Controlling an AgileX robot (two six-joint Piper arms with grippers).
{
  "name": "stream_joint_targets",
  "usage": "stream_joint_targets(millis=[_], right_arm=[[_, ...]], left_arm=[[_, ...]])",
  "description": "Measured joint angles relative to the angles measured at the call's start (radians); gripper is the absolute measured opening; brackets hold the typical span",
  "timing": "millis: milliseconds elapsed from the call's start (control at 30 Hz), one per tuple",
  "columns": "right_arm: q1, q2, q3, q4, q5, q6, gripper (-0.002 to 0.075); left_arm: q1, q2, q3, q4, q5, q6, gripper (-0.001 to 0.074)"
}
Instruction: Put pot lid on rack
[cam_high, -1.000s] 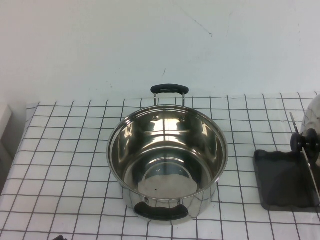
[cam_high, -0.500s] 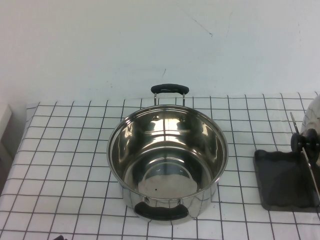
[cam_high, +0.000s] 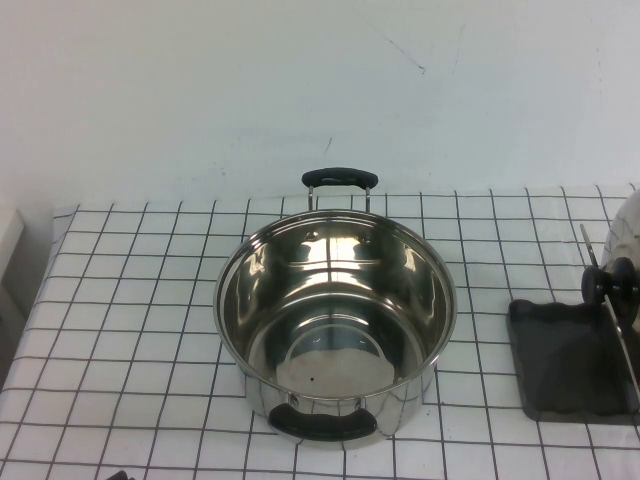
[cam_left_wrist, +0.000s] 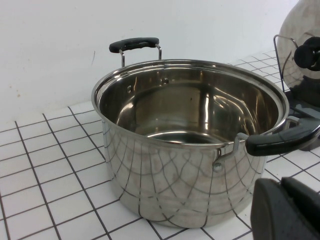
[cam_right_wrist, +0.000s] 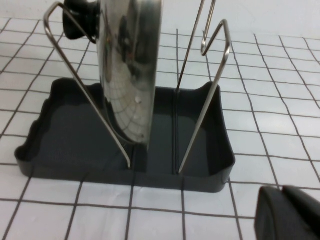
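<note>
Pot lid (cam_right_wrist: 129, 65), round and mirror-shiny steel with a black round knob, stands on its edge in the small dark grey rack (cam_right_wrist: 65, 150), leaning on one thin wire bar. So the job looks done, and nothing seems left but to stay clear.

The right end effector (cam_right_wrist: 290, 212) shows only as a dark tip low over the tabletop (cam_right_wrist: 280, 125). It is just in front of the rack, apart from it and holding nothing. It is shut.

The left end effector (cam_left_wrist: 287, 210) is also just a dark tip, well above the table and just beside the deep shiny steel pot (cam_left_wrist: 190, 140) with black handles. It holds nothing, and it is shut too. From there the lid sits past the pot, on its far side.
</note>
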Motion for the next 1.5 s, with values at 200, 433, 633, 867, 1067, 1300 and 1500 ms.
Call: stream_joint_targets(millis=[200,433,633,867,1067,1300,1500], right_arm=[[0.0,0.0,0.0,0.0,0.002,0.016,-0.0002],[0.0,0.0,-0.002,0.0,0.002,0.019,-0.0002],[0.0,0.0,-0.002,0.0,0.002,0.02,-0.0002],[0.0,0.0,-0.002,0.0,0.002,0.02,-0.0002],[0.0,0.0,-0.002,0.0,0.002,0.02,-0.0002],[0.0,0.0,-0.002,0.0,0.002,0.02,-0.0002],[0.0,0.0,-0.002,0.0,0.002,0.02,-0.0002]], left_arm=[[0.0,0.0,0.0,0.0,0.0,-0.005,-0.0002],[0.0,0.0,0.0,0.0,0.0,-0.005,-0.0002],[0.0,0.0,0.0,0.0,0.0,-0.005,-0.0002],[0.0,0.0,0.0,0.0,0.0,-0.005,-0.0002],[0.0,0.0,0.01,-0.094,0.127,0.028,-0.0002],[-0.007,-0.022,0.084,-0.946,0.4,0.77,-0.0002],[-0.008,-0.137,0.09,-1.672,0.702,1.509,-0.0002]])
